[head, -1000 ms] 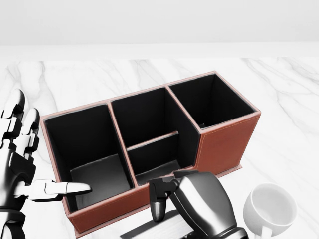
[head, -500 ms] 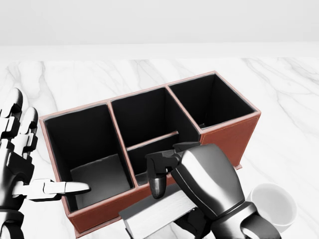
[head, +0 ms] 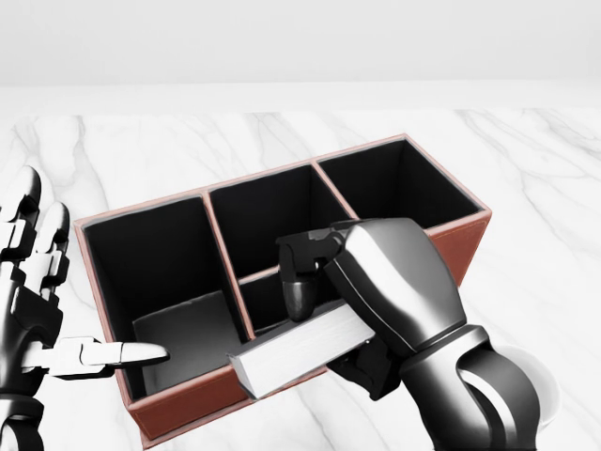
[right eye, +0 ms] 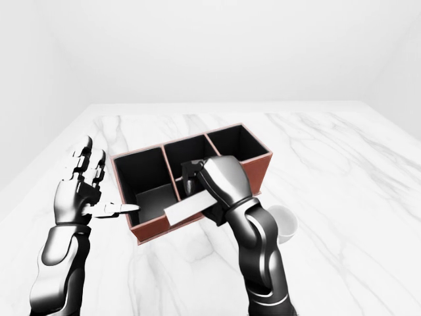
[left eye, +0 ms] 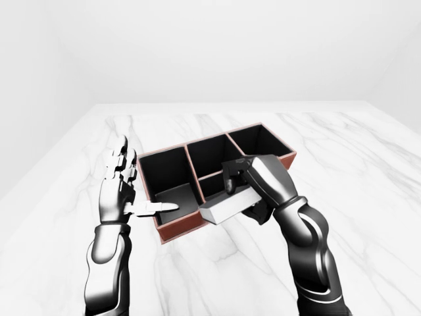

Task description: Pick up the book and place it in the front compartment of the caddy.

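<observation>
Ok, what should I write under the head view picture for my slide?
Right hand holds the book over the caddy near its middle compartments; open left hand waits beside it.

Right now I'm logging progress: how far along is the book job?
Done: the pickup. The right hand is closed on the book and holds it off the marble.

In hand: the book hangs tilted over the caddy's near wall, by the small divided middle compartment.

Left: lowering it inside and letting go. The left hand is open beside the caddy.

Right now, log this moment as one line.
right hand: shut on book | book: lifted, over caddy near rim | left hand: open beside caddy | placement: not yet
</observation>
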Robot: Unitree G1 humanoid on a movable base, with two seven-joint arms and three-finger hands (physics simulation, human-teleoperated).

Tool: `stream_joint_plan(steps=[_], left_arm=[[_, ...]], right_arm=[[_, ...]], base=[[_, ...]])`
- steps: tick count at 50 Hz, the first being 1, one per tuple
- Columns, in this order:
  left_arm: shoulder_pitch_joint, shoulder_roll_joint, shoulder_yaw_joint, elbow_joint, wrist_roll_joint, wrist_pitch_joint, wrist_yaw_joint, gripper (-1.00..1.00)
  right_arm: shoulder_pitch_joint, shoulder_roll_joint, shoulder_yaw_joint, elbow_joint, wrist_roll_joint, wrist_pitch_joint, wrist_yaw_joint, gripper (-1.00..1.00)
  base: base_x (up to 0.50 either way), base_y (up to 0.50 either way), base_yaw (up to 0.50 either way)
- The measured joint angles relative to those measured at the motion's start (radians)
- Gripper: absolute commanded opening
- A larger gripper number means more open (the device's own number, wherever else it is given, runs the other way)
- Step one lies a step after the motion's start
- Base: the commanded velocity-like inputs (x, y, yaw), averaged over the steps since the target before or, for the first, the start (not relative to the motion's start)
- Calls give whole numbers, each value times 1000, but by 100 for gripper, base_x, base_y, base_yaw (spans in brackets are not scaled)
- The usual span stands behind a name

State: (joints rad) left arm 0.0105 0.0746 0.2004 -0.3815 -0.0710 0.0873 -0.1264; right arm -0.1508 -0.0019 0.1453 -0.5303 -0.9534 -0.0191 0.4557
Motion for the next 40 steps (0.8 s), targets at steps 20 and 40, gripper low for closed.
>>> stream_joint_plan(steps=[20, 40], left_arm=[[-1, 0, -2, 4, 2, 0, 0, 97], [-1, 0, -3, 7, 4, 0, -2, 97]], right_arm=[[-141, -3, -33, 106, 4, 61, -10, -100], [-241, -8, -46, 242, -6, 70, -70, -100]], base=[[0, 0, 0], [0, 0, 0]])
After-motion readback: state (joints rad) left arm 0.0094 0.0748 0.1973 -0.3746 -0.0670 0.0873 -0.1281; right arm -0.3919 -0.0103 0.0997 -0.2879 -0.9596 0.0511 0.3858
